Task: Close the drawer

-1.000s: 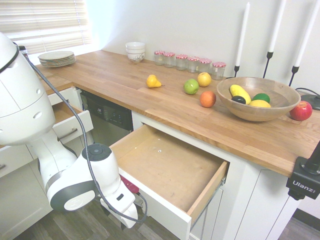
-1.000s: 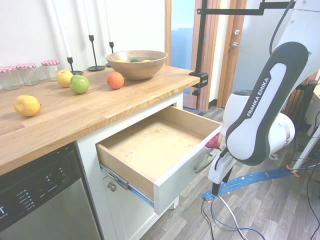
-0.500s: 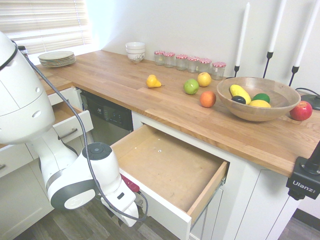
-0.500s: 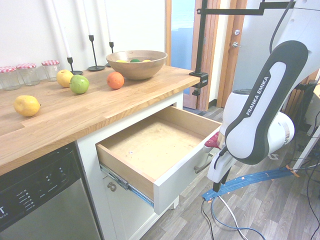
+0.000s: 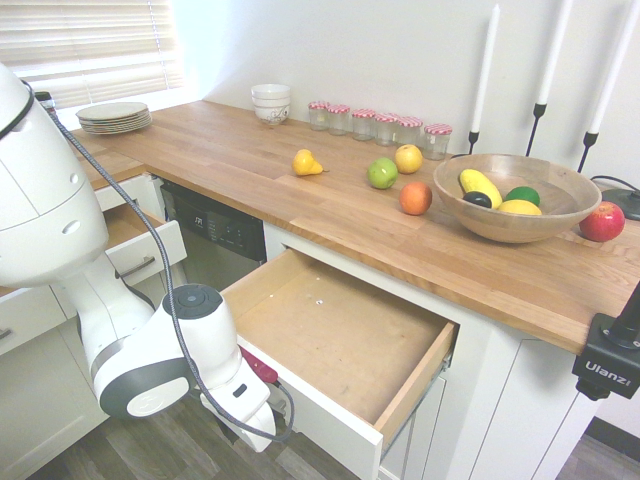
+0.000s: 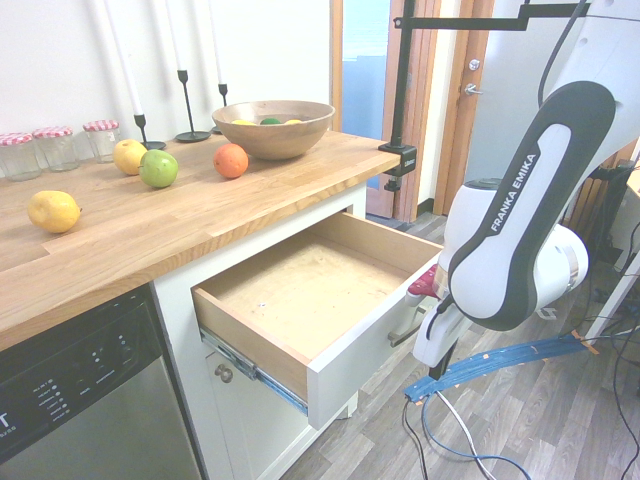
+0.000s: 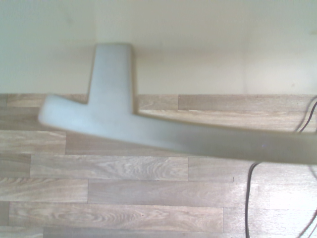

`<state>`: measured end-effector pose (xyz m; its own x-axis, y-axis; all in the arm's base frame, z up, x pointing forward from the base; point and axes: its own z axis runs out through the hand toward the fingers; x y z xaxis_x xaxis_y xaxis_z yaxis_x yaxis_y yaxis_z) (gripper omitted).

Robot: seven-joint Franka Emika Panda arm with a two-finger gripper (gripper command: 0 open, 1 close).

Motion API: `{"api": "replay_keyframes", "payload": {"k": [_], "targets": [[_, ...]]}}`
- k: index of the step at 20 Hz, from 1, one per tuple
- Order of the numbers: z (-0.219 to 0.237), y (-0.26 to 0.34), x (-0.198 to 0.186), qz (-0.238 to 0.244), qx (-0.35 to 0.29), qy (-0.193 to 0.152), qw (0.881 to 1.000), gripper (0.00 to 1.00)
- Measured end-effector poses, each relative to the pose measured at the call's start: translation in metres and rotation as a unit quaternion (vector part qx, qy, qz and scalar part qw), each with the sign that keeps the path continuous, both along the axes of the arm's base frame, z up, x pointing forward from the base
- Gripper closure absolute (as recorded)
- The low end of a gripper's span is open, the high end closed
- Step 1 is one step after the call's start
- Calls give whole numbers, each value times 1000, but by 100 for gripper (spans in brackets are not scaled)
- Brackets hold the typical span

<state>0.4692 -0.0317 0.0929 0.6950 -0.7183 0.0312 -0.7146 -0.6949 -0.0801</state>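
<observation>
Gripper (image 6: 428, 352) at open drawer (image 5: 345, 340), arm marked "FRANKA EMIKA"

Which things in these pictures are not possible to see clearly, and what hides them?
- The hand: first exterior view hides its fingers behind the arm; the second shows them closing, but whether they are still open or already shut is unknown.
- The drawer front and most of the handle: first exterior view sees them only from behind; in the second the arm covers the handle's far end.
- The handle in the wrist view: blurred, cut off at the edge.
- Contact between hand and handle: no view shows it.
</observation>
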Motion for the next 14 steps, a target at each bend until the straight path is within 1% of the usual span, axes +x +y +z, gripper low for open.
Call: {"api": "replay_keyframes", "payload": {"k": [5,9,14], "targets": [[7,-1,10,-5,10,-22,1000,100],[14,-2,17,-5,10,-46,999,100],[21,3,27,-4,11,-66,998,100]]}}
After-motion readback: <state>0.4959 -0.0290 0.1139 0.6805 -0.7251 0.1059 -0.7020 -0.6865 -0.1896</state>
